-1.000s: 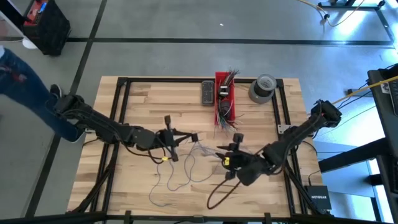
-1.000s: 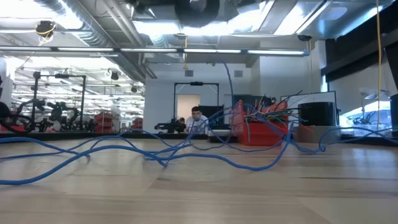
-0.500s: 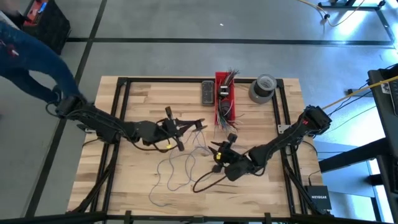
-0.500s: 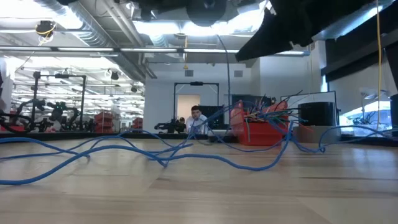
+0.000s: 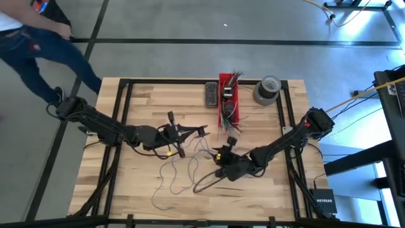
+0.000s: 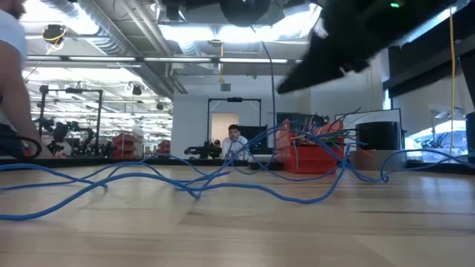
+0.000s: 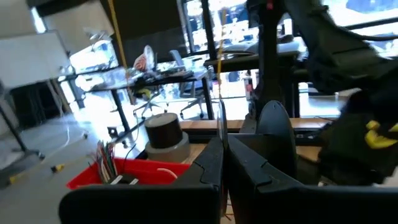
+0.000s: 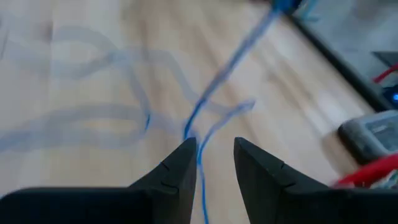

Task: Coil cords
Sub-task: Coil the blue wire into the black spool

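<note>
While left pincer (image 5: 204,131) pinches cords (image 5: 183,172), right pincer (image 8: 214,163) straddles one

I count two arms, mine, each ending in one gripper: my left gripper (image 5: 204,130) near the table's centre and my right gripper (image 5: 223,151) toward four o'clock of it. One wooden table (image 5: 145,95) carries everything. The cords (image 5: 183,171) lie tangled toward six o'clock; I make out several strands, but cannot tell the exact number. At twelve o'clock sits one red bin (image 5: 228,95), with one tape roll (image 5: 267,89) at its three o'clock and one dark flat box (image 5: 211,94) at its nine. One person (image 5: 28,44) walks past at ten o'clock; another person (image 6: 234,141) sits far off in the low view.
</note>
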Robot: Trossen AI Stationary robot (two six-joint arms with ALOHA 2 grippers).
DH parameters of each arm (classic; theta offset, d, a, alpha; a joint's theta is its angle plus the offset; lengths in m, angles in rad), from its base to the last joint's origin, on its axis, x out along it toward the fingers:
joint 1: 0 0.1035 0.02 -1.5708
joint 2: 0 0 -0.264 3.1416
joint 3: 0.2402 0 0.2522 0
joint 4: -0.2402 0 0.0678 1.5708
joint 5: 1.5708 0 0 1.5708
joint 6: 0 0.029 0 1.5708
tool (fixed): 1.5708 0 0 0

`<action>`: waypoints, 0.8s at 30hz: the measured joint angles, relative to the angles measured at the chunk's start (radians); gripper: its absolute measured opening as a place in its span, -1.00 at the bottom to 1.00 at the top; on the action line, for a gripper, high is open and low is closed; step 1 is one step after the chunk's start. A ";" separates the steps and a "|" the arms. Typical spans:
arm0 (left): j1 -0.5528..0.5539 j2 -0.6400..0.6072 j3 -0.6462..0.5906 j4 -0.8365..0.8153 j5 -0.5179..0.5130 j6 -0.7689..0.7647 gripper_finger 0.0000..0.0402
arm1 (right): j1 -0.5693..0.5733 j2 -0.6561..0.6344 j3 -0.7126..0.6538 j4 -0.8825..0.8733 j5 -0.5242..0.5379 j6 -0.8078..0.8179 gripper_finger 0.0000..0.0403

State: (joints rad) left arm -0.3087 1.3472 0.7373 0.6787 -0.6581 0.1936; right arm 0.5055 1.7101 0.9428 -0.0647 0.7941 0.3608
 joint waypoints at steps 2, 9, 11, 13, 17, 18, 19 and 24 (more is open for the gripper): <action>-0.018 -0.016 0.000 0.007 0.001 0.022 -0.99 | 0.013 -0.006 0.000 -0.053 -0.033 0.009 -0.45; -0.050 -0.032 0.000 0.006 0.000 0.043 -0.99 | -0.011 0.055 -0.022 -0.039 -0.034 0.036 -0.45; -0.052 -0.032 0.000 0.004 0.001 0.043 -0.99 | -0.027 0.077 -0.023 -0.039 -0.028 0.036 -0.45; -0.056 -0.032 0.000 -0.003 0.000 0.043 -0.99 | -0.031 0.095 -0.023 -0.042 -0.032 0.029 -0.47; -0.068 -0.032 0.000 0.000 0.000 0.058 -0.99 | -0.028 0.094 -0.022 -0.035 -0.065 0.028 -0.70; -0.071 -0.032 0.000 -0.001 0.000 0.062 -0.99 | -0.027 0.094 -0.022 -0.035 -0.088 0.027 -0.80; -0.071 -0.032 0.000 -0.001 0.000 0.068 -0.99 | -0.027 0.095 -0.022 -0.039 -0.115 0.024 -0.89; -0.109 -0.071 0.000 -0.039 -0.002 0.070 -0.99 | -0.009 0.069 -0.020 -0.219 -0.081 0.075 -0.92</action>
State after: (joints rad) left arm -0.4172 1.2759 0.7372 0.6400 -0.6600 0.2633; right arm 0.4966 1.7793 0.9230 -0.2842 0.7128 0.4358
